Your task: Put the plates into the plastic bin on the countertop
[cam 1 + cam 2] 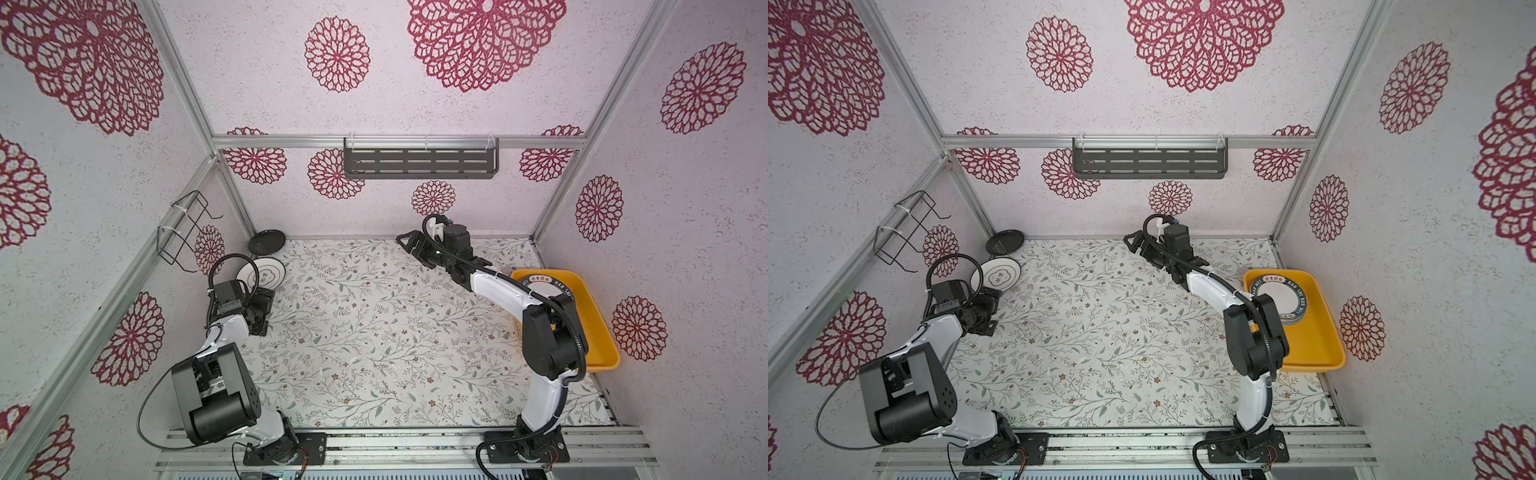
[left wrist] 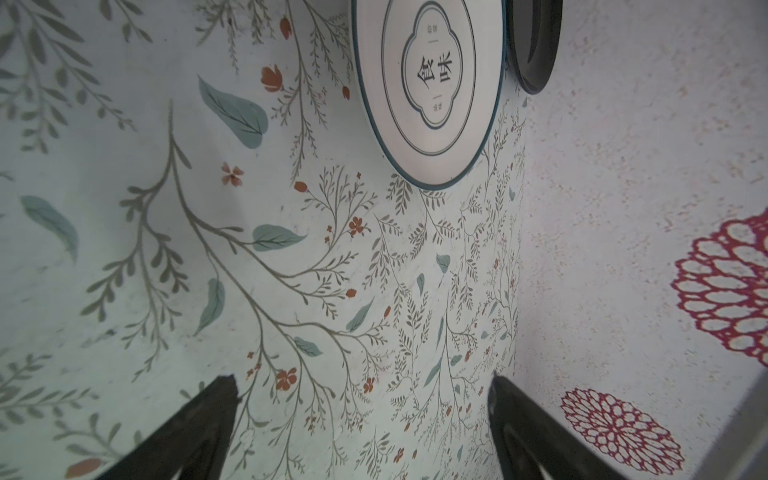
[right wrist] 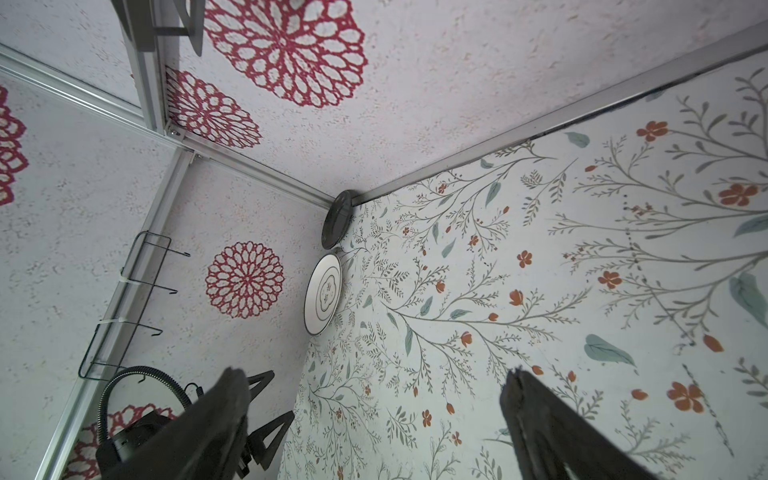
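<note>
Your left gripper (image 2: 361,388), wide and empty, faces the white plate (image 2: 432,87) since it lies nearest; your right gripper (image 3: 374,380) hangs equally wide, empty.

Two loose plates (image 1: 1005,242) (image 1: 996,276), one stack (image 1: 1281,297), one bin (image 1: 1320,332)

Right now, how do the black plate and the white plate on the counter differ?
The black plate is plain; the white plate carries thin line motifs. The black plate looks smaller and sits in the back corner; the white plate lies just in front. Both are round, on the countertop.
</note>
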Controlling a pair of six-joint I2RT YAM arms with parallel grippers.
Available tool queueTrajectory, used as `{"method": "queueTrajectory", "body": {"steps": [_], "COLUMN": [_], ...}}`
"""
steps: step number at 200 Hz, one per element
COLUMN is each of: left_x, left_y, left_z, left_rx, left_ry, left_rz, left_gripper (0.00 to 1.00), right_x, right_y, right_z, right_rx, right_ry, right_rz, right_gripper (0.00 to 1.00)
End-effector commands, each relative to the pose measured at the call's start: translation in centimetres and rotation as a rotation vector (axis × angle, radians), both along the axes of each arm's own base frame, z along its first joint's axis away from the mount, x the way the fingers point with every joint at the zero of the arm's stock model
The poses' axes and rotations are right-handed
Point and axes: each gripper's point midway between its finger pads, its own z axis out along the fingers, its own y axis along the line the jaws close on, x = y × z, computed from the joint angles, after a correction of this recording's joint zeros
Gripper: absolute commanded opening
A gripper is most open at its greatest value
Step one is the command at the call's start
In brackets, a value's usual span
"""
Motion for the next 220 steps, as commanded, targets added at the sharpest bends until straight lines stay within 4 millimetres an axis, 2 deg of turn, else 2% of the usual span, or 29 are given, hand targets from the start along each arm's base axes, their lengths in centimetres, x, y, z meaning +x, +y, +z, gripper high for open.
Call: {"method": "queueTrajectory", "body": {"steps": [1,8,20,35,71,102,107,110,121,161,190,220], "left_x": [2.2,2.5,3.4,4.5,6.6,7.7,7.9,7.8,8.2,9.3,9.3,8.7], "left_y": [2.1,2.5,3.1,3.9,5.5,6.2,6.3,6.2,6.5,7.2,7.4,7.4], "left_z": [0.7,0.3,-0.6,-1.6,-3.0,-5.0,-4.9,-6.2,-7.0,-8.8,-10.3,-10.8], "left_rx": [0.017,0.005,-0.02,-0.049,-0.049,-0.07,-0.071,-0.084,-0.089,-0.103,-0.131,-0.128], "left_ry": [-0.069,-0.073,-0.08,-0.082,-0.085,-0.045,-0.049,-0.024,-0.015,0.021,0.064,0.095], "left_rz": [0.041,0.048,0.051,0.05,0.085,0.098,0.101,0.103,0.108,0.123,0.154,0.179], "left_gripper": [0.98,1.0,0.93,0.92,0.91,0.84,0.82,0.81,0.8,0.64,0.52,0.39], "right_x": [0.9,1.0,1.3,1.8,2.9,3.3,3.4,3.5,3.9,5.3,6.0,6.2], "right_y": [0.8,1.1,1.6,1.9,1.7,1.7,1.6,1.5,1.3,0.7,0.4,-0.2], "right_z": [3.8,3.8,4.0,4.2,4.1,3.8,3.8,3.9,3.9,3.7,3.9,3.5], "right_rx": [0.051,0.062,0.1,0.147,0.147,0.135,0.133,0.133,0.132,0.131,0.131,0.114], "right_ry": [-0.092,-0.092,-0.093,-0.099,-0.105,-0.092,-0.094,-0.093,-0.095,-0.096,-0.1,-0.09], "right_rz": [0.033,0.043,0.055,0.053,0.017,0.004,-0.002,-0.006,-0.019,-0.047,-0.065,-0.09], "right_gripper": [0.99,0.99,0.99,0.99,0.99,0.99,0.99,0.99,0.99,0.99,0.99,0.99]}}
